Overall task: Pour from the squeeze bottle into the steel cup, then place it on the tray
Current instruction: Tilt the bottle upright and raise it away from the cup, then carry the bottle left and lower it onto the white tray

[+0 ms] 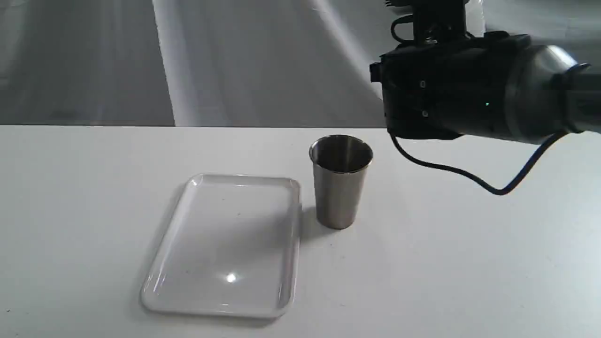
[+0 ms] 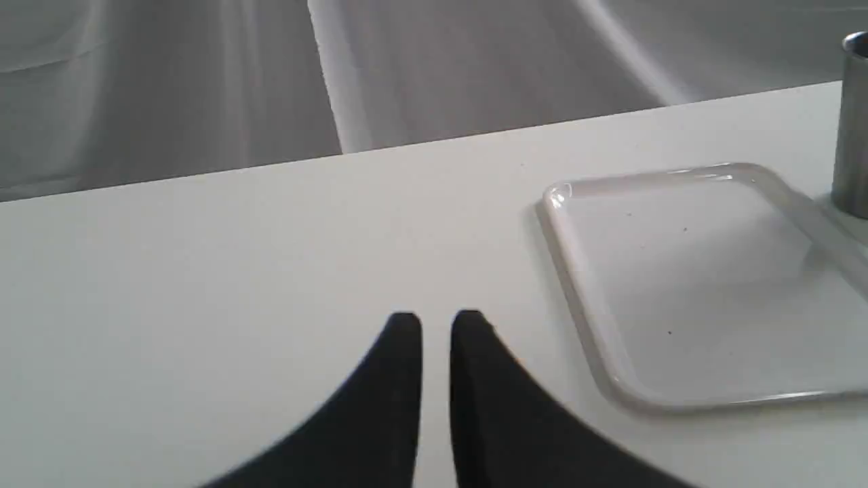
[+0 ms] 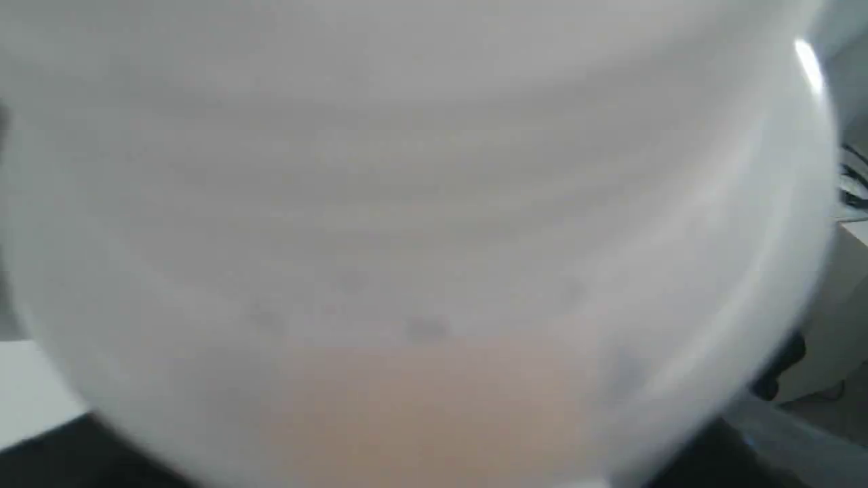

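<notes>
Exterior view: the tray point(image 1: 225, 225) lies flat on the white table point(image 1: 469, 263). The steel cup point(image 1: 339, 192) stands upright on the table just beside the tray's far right corner, outside its rim. The right arm point(image 1: 446, 89) hangs raised above the table behind and to the right of the cup, a dark cable point(image 1: 498, 191) looping beneath it. Only a sliver of the squeeze bottle shows here, behind the right gripper.

Left wrist view: the left gripper point(image 2: 436, 322) hovers over bare table, its black fingers point(image 2: 400, 379) drawn almost together with a thin slit between and nothing in it. The tray lies near, and the cup stands beyond it at the picture's edge.

Right wrist view: the squeeze bottle point(image 3: 420, 203), blurred and whitish, fills the picture close to the lens, with an amber tint point(image 3: 420, 420) in one part. The right gripper clasps it.
</notes>
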